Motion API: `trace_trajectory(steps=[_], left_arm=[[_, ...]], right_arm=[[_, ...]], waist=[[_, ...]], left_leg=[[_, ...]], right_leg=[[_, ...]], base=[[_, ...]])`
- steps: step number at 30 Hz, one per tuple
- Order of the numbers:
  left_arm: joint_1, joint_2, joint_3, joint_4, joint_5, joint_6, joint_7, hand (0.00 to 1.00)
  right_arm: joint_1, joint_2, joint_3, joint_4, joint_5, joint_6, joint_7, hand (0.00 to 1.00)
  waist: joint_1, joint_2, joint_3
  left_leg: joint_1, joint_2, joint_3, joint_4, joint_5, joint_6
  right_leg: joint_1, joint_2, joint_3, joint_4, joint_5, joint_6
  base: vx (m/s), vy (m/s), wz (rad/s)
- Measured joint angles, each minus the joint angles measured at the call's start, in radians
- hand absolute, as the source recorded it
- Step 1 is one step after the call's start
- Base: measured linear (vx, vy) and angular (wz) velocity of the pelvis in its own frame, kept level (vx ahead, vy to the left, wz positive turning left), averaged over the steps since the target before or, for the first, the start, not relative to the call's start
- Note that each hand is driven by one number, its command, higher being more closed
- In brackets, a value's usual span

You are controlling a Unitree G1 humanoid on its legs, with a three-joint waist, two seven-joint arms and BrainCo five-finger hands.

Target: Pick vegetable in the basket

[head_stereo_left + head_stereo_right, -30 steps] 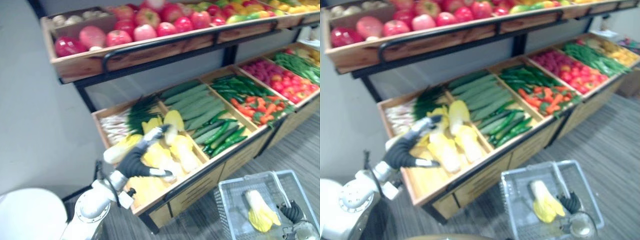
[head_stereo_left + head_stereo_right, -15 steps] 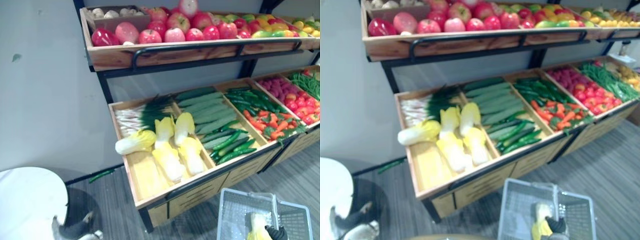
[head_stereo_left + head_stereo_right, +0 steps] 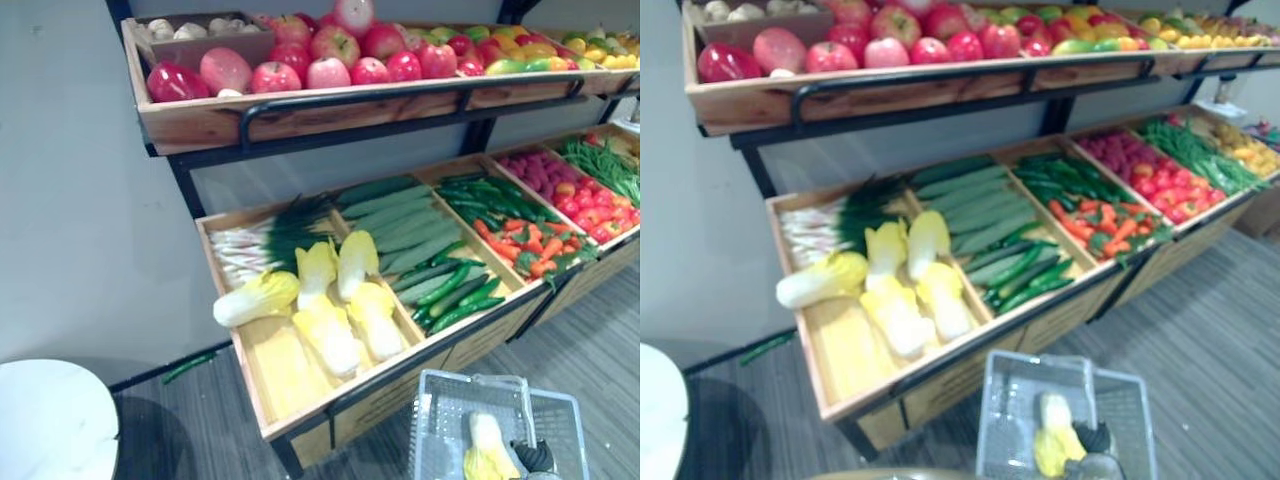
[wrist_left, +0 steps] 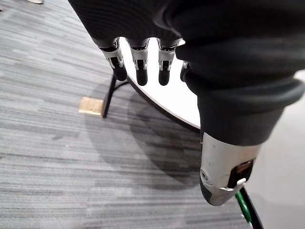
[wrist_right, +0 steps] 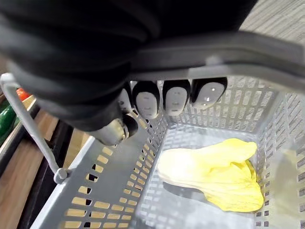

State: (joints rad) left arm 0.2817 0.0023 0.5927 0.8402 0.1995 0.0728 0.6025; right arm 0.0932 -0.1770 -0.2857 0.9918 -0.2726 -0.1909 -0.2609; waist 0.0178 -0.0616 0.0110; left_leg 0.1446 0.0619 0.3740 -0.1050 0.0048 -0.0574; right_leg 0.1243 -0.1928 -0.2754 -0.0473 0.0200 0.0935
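Now: one cabbage in the basket, the handle gripped.

The grey mesh basket [image 3: 438,425] is held low in front of the vegetable shelf [image 3: 200,120], and its handle [image 5: 248,50] is clamped by the curled fingers [image 5: 174,98] of the right robot hand [image 5: 71,57]. A yellow-leaved cabbage [image 5: 214,174] is seen lying on its side on the basket's bottom. The left robot hand [image 4: 143,19] is hung over the grey floor [image 4: 57,157] with its fingers [image 4: 139,64] relaxed, apart and closed on nothing; a white round table [image 4: 176,98] is seen just past the fingertips. More cabbages [image 3: 330,325] are laid out in the shelf's lower left crate, beside spring onions [image 3: 250,248] and green cucumbers [image 3: 452,288], and red apples [image 3: 335,60] are stacked on the upper tier.
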Motion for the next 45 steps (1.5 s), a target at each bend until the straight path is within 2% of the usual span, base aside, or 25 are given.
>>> trace_trajectory(steps=[4, 7, 9, 10, 11, 12, 13, 14, 18, 21, 22, 23, 25, 26, 28, 29, 30, 31, 32, 33, 35, 37, 40, 43, 45], left_arm=[[-0.005, -0.002, -0.057, 0.0, -0.001, 0.0, -0.056, 0.0], [-0.022, 0.004, -0.137, 0.012, 0.003, 0.0, -0.086, 0.0], [-0.043, 0.017, -0.169, 0.042, 0.014, 0.002, -0.109, 0.0], [-0.06, 0.02, -0.175, 0.042, 0.021, 0.001, -0.125, 0.0], [-0.079, 0.018, -0.176, 0.046, 0.027, -0.005, -0.148, 0.0], [-0.087, 0.022, -0.18, 0.047, 0.039, -0.007, -0.162, 0.0], [-0.089, 0.038, -0.206, 0.046, 0.044, -0.018, -0.193, 0.0], [-0.085, 0.048, -0.23, 0.047, 0.047, -0.028, -0.223, 0.0], [-0.076, 0.084, -0.239, 0.068, 0.036, -0.026, -0.263, 0.0], [-0.062, 0.089, -0.221, 0.075, -0.042, -0.02, -0.286, 0.0], [-0.062, 0.091, -0.217, 0.08, -0.049, -0.02, -0.286, 0.0], [-0.061, 0.099, -0.187, 0.083, -0.071, -0.018, -0.28, 0.0], [-0.054, 0.122, -0.181, 0.112, -0.078, -0.017, -0.283, 0.0], [-0.044, 0.102, -0.175, 0.123, -0.079, -0.017, -0.284, 0.0], [-0.032, 0.053, -0.206, 0.124, -0.08, -0.025, -0.313, 0.0], [-0.027, 0.023, -0.216, 0.117, -0.081, -0.034, -0.332, 0.0], [-0.03, 0.002, -0.203, 0.115, -0.097, -0.044, -0.319, 0.0], [-0.038, -0.005, -0.204, 0.119, -0.102, -0.043, -0.313, 0.0], [-0.041, -0.001, -0.214, 0.117, -0.112, -0.052, -0.309, 0.0], [-0.042, 0.0, -0.225, 0.116, -0.117, -0.063, -0.309, 0.0], [-0.046, -0.013, -0.259, 0.114, -0.118, -0.075, -0.312, 0.0], [-0.043, -0.008, -0.283, 0.115, -0.12, -0.092, -0.325, 0.0], [-0.046, 0.002, -0.294, 0.116, -0.12, -0.109, -0.384, 0.0], [-0.054, 0.024, -0.294, 0.117, -0.12, -0.116, -0.402, 0.0], [-0.054, 0.017, -0.302, 0.118, -0.12, -0.115, -0.402, 0.0]], right_arm=[[0.008, 0.001, -0.004, -0.015, 0.007, 0.002, 0.002, 1.0], [-0.008, 0.011, 0.0, -0.108, 0.005, 0.004, 0.002, 1.0], [-0.022, 0.009, 0.038, -0.183, -0.003, 0.005, 0.001, 1.0], [-0.037, 0.007, 0.069, -0.231, -0.004, 0.005, -0.001, 1.0], [-0.081, 0.006, 0.109, -0.241, -0.007, 0.009, -0.002, 1.0], [-0.093, 0.003, 0.129, -0.241, -0.011, 0.009, -0.001, 1.0], [-0.101, -0.002, 0.155, -0.241, -0.027, 0.009, 0.002, 1.0], [-0.116, -0.004, 0.178, -0.234, -0.04, 0.014, 0.009, 1.0], [-0.13, -0.034, 0.243, -0.233, -0.078, 0.016, 0.052, 1.0], [-0.13, -0.065, 0.265, -0.239, -0.084, 0.016, 0.079, 1.0], [-0.13, -0.068, 0.265, -0.242, -0.084, 0.016, 0.082, 1.0], [-0.129, -0.077, 0.265, -0.243, -0.084, 0.016, 0.092, 1.0], [-0.114, -0.094, 0.267, -0.247, -0.083, 0.019, 0.099, 1.0], [-0.105, -0.122, 0.276, -0.249, -0.083, 0.027, 0.1, 1.0], [-0.064, -0.153, 0.273, -0.254, -0.081, 0.046, 0.102, 1.0], [-0.05, -0.15, 0.281, -0.277, -0.08, 0.05, 0.101, 1.0], [-0.038, -0.14, 0.307, -0.31, -0.081, 0.048, 0.104, 1.0], [-0.033, -0.142, 0.312, -0.318, -0.081, 0.046, 0.104, 1.0], [-0.029, -0.134, 0.328, -0.32, -0.081, 0.044, 0.103, 1.0], [-0.029, -0.126, 0.34, -0.323, -0.081, 0.044, 0.103, 1.0], [-0.026, -0.123, 0.335, -0.35, -0.082, 0.041, 0.105, 1.0], [-0.009, -0.124, 0.334, -0.361, -0.08, 0.036, 0.113, 1.0], [-0.007, -0.12, 0.335, -0.375, -0.071, 0.032, 0.139, 1.0], [-0.007, -0.12, 0.331, -0.404, -0.042, 0.006, 0.16, 1.0], [0.016, -0.12, 0.308, -0.409, -0.031, 0.006, 0.162, 1.0]], waist=[[-0.026, 0.005, 0.024], [-0.038, 0.004, 0.065], [-0.044, -0.005, 0.079], [-0.042, 0.014, 0.101], [-0.037, 0.034, 0.143], [-0.045, 0.038, 0.157], [-0.041, 0.039, 0.162], [-0.035, 0.031, 0.158], [-0.024, 0.009, 0.144], [-0.01, 0.01, 0.143], [-0.009, 0.01, 0.143], [-0.008, 0.012, 0.143], [-0.005, 0.023, 0.136], [-0.001, 0.058, 0.129], [-0.02, 0.129, 0.117], [-0.031, 0.132, 0.113], [-0.037, 0.104, 0.114], [-0.036, 0.119, 0.113], [-0.031, 0.115, 0.118], [-0.027, 0.103, 0.121], [-0.008, 0.09, 0.127], [-0.006, 0.097, 0.128], [0.012, 0.102, 0.124], [0.011, 0.068, 0.135], [0.008, 0.082, 0.131]], left_leg=[[0.054, 0.004, 0.037, 0.009, -0.026, 0.0], [-0.005, 0.031, 0.134, 0.111, -0.105, -0.001], [-0.037, 0.036, 0.236, 0.134, -0.12, 0.017], [-0.056, 0.06, 0.315, 0.142, -0.109, 0.053], [-0.054, 0.099, 0.412, 0.142, -0.121, 0.075], [-0.048, 0.109, 0.439, 0.14, -0.121, 0.076], [-0.024, 0.113, 0.504, 0.13, -0.12, 0.079], [-0.008, 0.113, 0.568, 0.135, -0.12, 0.078], [-0.001, 0.121, 0.714, 0.177, -0.128, 0.09], [-0.014, 0.166, 0.784, 0.254, -0.133, 0.091], [-0.022, 0.182, 0.791, 0.282, -0.134, 0.092], [-0.037, 0.222, 0.801, 0.341, -0.137, 0.091], [-0.056, 0.303, 0.822, 0.448, -0.137, 0.091], [-0.056, 0.348, 0.827, 0.478, -0.135, 0.091], [-0.024, 0.411, 0.829, 0.467, -0.082, 0.09], [0.001, 0.448, 0.843, 0.503, -0.064, 0.074], [0.023, 0.463, 0.828, 0.539, -0.06, 0.066], [0.016, 0.488, 0.78, 0.558, -0.056, 0.066], [-0.029, 0.498, 0.595, 0.598, -0.025, 0.057], [-0.061, 0.439, 0.423, 0.597, -0.067, 0.007], [-0.097, 0.255, 0.134, 0.545, -0.151, -0.059], [-0.105, 0.139, -0.017, 0.423, -0.143, -0.057], [-0.054, 0.102, -0.082, 0.293, -0.153, -0.059], [-0.053, 0.056, -0.057, 0.2, -0.119, -0.03], [-0.032, 0.022, -0.059, 0.158, -0.105, -0.014]], right_leg=[[0.016, -0.005, 0.042, 0.029, -0.007, 0.002], [-0.111, 0.001, 0.154, 0.138, 0.003, -0.001], [-0.207, 0.019, 0.226, 0.142, 0.08, 0.004], [-0.239, 0.052, 0.216, 0.063, 0.195, -0.004], [-0.243, 0.072, 0.082, 0.087, 0.211, -0.059], [-0.254, 0.057, -0.027, 0.208, 0.124, -0.126], [-0.249, -0.008, -0.196, 0.433, -0.006, -0.163], [-0.204, -0.072, -0.287, 0.575, -0.063, -0.16], [-0.073, -0.182, -0.317, 0.643, -0.069, -0.154], [-0.024, -0.217, -0.275, 0.498, -0.029, -0.093], [-0.027, -0.211, -0.262, 0.446, -0.013, -0.067], [-0.029, -0.189, -0.249, 0.31, -0.011, -0.003], [0.04, -0.101, -0.241, 0.115, -0.018, 0.037], [0.041, -0.059, -0.244, 0.091, -0.024, 0.042], [0.007, -0.034, -0.237, 0.211, -0.064, 0.011], [-0.004, -0.011, -0.227, 0.191, -0.08, 0.02], [0.027, -0.006, -0.232, 0.147, -0.133, 0.018], [0.038, 0.017, -0.217, 0.131, -0.131, 0.016], [0.038, 0.027, -0.174, 0.126, -0.132, 0.001], [0.033, 0.011, -0.143, 0.127, -0.13, -0.003], [0.018, -0.019, -0.056, 0.12, -0.111, -0.008], [0.018, -0.003, -0.004, 0.115, -0.103, 0.001], [-0.001, 0.039, 0.064, 0.073, -0.081, 0.028], [-0.02, 0.009, 0.086, 0.008, -0.022, 0.045], [-0.012, -0.017, 0.081, -0.001, -0.017, 0.055]], base=[[0.04, 0.019, -0.31], [-0.06, 0.085, -1.01], [-0.09, 0.089, -1.52], [-0.17, 0.091, -1.88], [-0.2, 0.091, -1.83], [-0.2, 0.092, -1.74], [-0.07, 0.097, -1.63], [-0.02, 0.077, -1.79], [0.03, -0.048, -1.3], [0.01, -0.276, -1.12], [0.01, -0.473, -0.93], [0.01, -0.497, -0.83], [-0.02, -0.505, -0.79], [-0.09, -0.376, -0.48], [-0.13, -0.267, -0.15], [-0.14, -0.195, -0.25], [-0.13, -0.244, -0.48], [-0.05, -0.272, -0.75], [-0.06, -0.234, -0.82], [-0.1, -0.153, -1.02], [-0.1, 0.014, -1.11], [-0.02, 0.093, -0.88], [0.02, 0.116, -0.66], [-0.02, 0.103, -0.27], [0.01, 0.101, 0.04]])
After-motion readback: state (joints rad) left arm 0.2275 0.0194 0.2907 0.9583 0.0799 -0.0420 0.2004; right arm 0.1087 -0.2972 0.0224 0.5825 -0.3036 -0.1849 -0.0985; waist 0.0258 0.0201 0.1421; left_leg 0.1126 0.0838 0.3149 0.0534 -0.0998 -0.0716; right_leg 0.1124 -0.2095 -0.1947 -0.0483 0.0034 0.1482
